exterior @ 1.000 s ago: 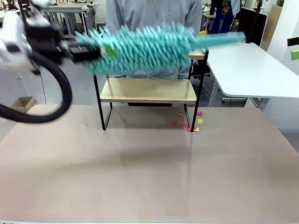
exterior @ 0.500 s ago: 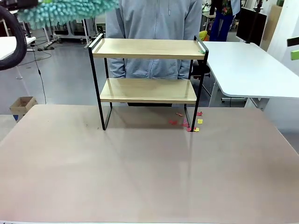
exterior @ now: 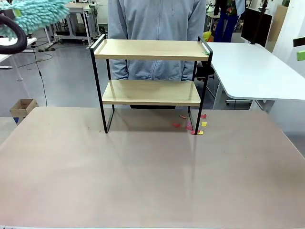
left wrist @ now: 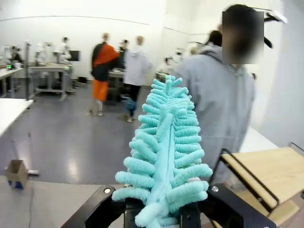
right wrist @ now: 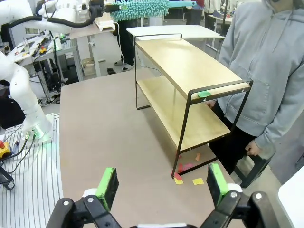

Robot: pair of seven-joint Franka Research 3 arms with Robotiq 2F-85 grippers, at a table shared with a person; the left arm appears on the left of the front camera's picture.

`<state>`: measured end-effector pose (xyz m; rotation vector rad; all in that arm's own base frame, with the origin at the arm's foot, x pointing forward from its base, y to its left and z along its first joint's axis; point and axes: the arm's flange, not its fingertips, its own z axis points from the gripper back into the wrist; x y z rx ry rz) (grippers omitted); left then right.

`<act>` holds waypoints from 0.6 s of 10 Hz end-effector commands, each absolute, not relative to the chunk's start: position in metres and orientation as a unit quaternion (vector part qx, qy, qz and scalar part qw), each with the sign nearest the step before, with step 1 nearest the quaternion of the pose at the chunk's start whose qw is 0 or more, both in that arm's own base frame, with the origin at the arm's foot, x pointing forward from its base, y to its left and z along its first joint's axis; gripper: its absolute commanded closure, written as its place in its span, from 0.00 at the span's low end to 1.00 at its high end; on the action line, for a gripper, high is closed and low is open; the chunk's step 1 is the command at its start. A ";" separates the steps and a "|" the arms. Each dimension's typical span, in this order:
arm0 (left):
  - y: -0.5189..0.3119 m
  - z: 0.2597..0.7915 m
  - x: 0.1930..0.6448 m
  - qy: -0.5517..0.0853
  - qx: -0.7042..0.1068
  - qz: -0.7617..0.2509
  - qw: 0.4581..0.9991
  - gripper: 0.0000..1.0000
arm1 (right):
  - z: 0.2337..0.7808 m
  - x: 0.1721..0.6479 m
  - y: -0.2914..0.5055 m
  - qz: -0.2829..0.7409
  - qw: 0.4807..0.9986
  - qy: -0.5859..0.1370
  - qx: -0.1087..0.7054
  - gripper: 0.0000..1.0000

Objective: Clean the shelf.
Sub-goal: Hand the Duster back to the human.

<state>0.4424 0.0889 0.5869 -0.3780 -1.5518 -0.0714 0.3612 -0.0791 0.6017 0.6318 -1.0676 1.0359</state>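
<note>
The shelf (exterior: 150,71) stands at the far middle of the brown table, two light wood boards in a black frame. A fluffy teal duster (exterior: 40,10) hangs in the air up at the far left, clear of the shelf. My left gripper (left wrist: 161,219) is shut on the duster (left wrist: 164,152) at its base, and the shelf's top corner (left wrist: 270,168) shows to its right. My right gripper (right wrist: 161,190) stands open above the table with nothing between its green pads (right wrist: 108,186). From there I see the shelf (right wrist: 190,66), a small green scrap (right wrist: 204,94) on its top board and the duster (right wrist: 140,8) beyond.
A person in a grey hoodie (exterior: 155,33) stands right behind the shelf. Red and yellow paper scraps (exterior: 193,125) lie on the table by the shelf's right legs. A white table (exterior: 257,71) is at the right. A black cable (exterior: 14,44) loops at the top left.
The left arm has drawn the duster away from in front of the shelf's top board, leftward and up to the far left corner. The shelf now stands uncovered. The right gripper has not moved.
</note>
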 end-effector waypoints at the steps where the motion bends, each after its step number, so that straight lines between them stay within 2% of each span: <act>1: 0.080 0.562 0.450 -0.718 -0.113 -0.010 0.687 0.81 | 0.605 0.362 -0.078 0.458 0.690 -0.480 0.288 0.00; 6: 0.062 0.466 0.443 -0.696 -0.067 0.029 0.715 0.81 | 0.605 0.362 -0.078 0.458 0.690 -0.480 0.288 0.00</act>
